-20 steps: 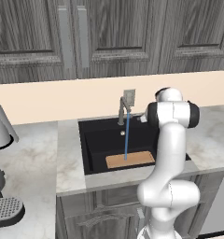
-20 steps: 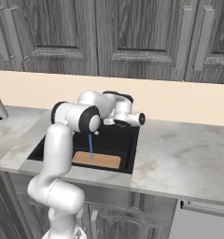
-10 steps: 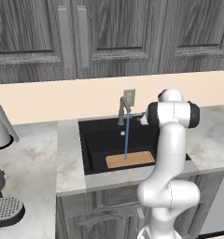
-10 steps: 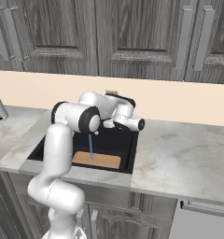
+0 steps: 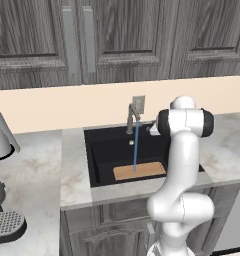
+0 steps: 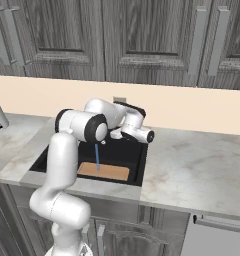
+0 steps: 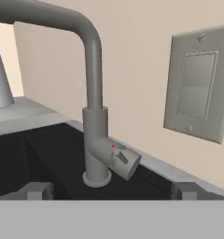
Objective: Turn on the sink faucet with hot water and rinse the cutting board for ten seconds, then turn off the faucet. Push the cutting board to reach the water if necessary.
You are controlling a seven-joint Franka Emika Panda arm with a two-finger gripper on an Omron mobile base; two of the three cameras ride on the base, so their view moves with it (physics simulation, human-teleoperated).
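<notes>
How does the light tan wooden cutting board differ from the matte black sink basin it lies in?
The flat, thin light tan wooden cutting board is pale, while the matte black sink basin is dark. The board covers only part of the floor of the far wider basin, near its front wall. The thin blue water stream lands on the board, not on the bare basin. Both are rectangular.

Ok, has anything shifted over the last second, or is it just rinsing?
Only the arm's end moved: in the right base view the hand dipped slightly lower. The gripper stayed open, holding nothing. The water still runs onto the cutting board, which lies where it was in the sink.
</notes>
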